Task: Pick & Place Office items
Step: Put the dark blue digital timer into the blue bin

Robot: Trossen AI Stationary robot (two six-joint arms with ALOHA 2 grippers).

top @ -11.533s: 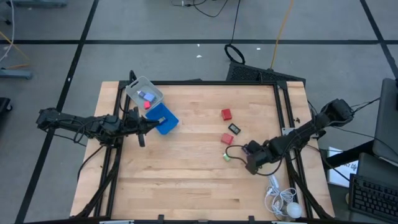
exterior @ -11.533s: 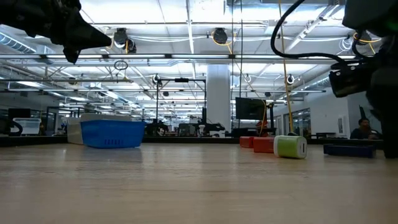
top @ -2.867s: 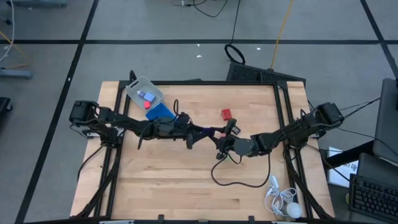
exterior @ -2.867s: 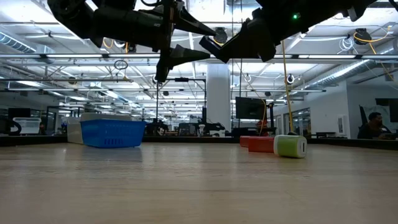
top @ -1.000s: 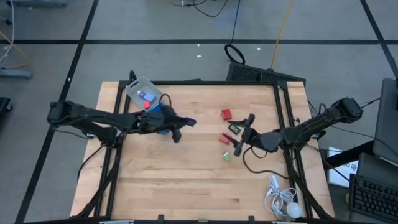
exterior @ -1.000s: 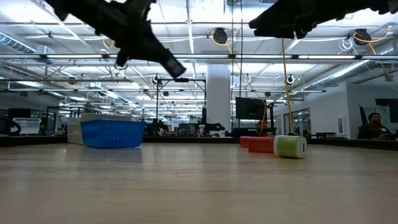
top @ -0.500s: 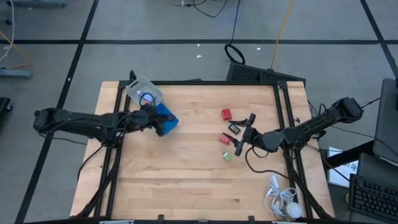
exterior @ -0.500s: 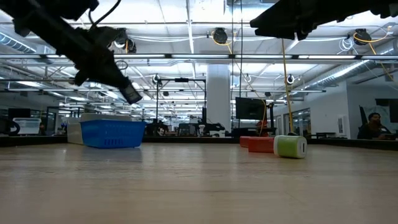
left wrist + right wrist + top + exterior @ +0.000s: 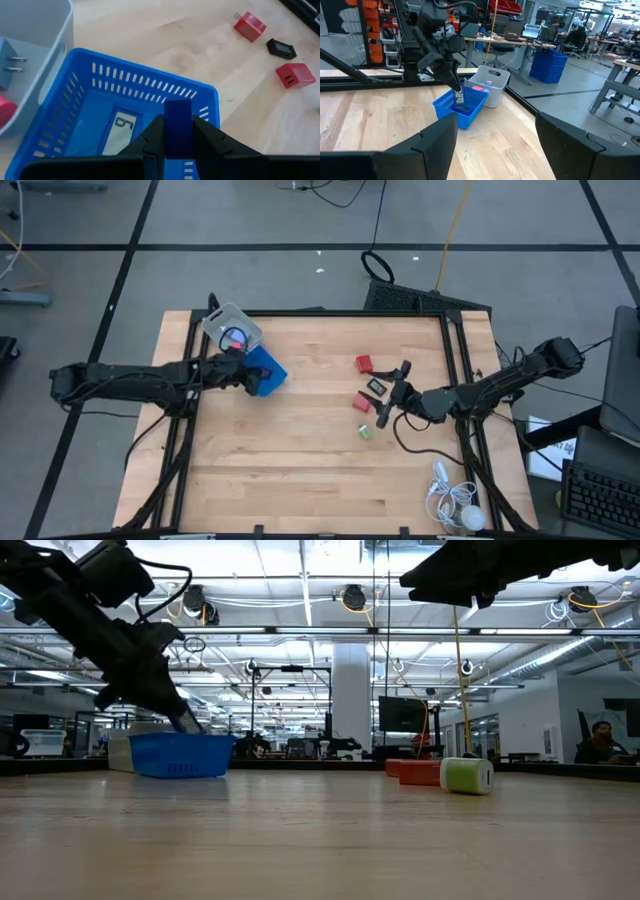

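Transit done: my left end effector (image 9: 178,145) has carried the small dark-blue rectangular block (image 9: 178,125), still pinched, over the blue slotted plastic basket (image 9: 100,80); release next.

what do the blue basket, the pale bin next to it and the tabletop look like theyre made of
Blue basket: looks like moulded plastic, matte, with slotted walls. Pale bin: smooth, slightly translucent walls, probably plastic too. Tabletop: light wood, butcher-block style, with visible plank strips and grain and a satin finish.
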